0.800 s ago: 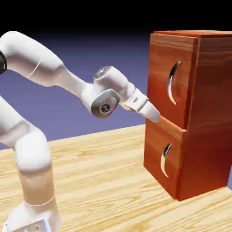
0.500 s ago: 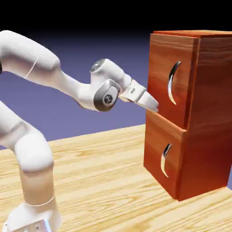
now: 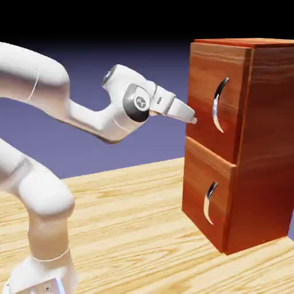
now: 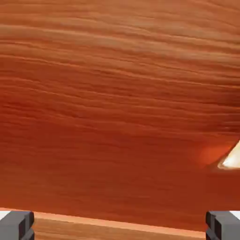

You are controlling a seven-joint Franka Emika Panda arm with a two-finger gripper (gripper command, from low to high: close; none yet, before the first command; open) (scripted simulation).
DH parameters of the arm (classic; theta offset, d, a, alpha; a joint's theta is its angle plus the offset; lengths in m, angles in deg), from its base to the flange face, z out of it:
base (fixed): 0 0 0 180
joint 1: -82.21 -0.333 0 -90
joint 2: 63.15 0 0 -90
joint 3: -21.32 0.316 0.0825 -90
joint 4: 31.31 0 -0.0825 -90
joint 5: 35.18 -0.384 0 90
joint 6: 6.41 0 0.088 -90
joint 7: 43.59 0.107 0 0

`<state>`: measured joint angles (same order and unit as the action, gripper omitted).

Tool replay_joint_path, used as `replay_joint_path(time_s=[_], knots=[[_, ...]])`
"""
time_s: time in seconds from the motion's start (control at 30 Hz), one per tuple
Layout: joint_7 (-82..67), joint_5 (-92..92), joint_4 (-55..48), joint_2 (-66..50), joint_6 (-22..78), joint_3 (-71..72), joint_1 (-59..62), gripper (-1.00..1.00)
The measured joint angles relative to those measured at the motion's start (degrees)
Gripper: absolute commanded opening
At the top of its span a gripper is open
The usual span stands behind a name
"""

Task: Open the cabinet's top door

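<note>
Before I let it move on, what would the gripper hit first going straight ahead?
Probably the wood of the top door: it fills the view ahead of the open gripper. The handle looks off to one side, though depth is hard to judge.

Relative to the tall, glossy reddish-brown wooden cabinet (image 3: 267,132), the white two-finger tool (image 3: 193,120) has risen from near the seam between its front panels to the upper panel's lower part, its tips now pointing less steeply downward.
</note>
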<state>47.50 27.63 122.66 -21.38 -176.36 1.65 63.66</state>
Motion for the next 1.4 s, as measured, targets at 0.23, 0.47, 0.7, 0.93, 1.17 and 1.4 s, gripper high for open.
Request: replay_joint_path(time_s=[0.23,0.47,0.7,0.93,1.17,1.4], knots=[[13.5,17.44,-1.95,2.53,1.13,-5.46,-4.96,1.0],[27.01,34.88,-3.91,5.06,2.25,-10.92,-9.92,1.0],[40.51,52.33,-5.86,7.59,3.38,-16.39,-14.88,1.0],[54.02,69.77,-7.81,10.12,4.51,-21.85,-19.85,1.0],[67.52,87.21,-9.77,12.65,5.64,-27.31,-24.81,1.0],[74.17,95.78,-14.98,10.33,7.57,-33.44,-33.02,1.0]])
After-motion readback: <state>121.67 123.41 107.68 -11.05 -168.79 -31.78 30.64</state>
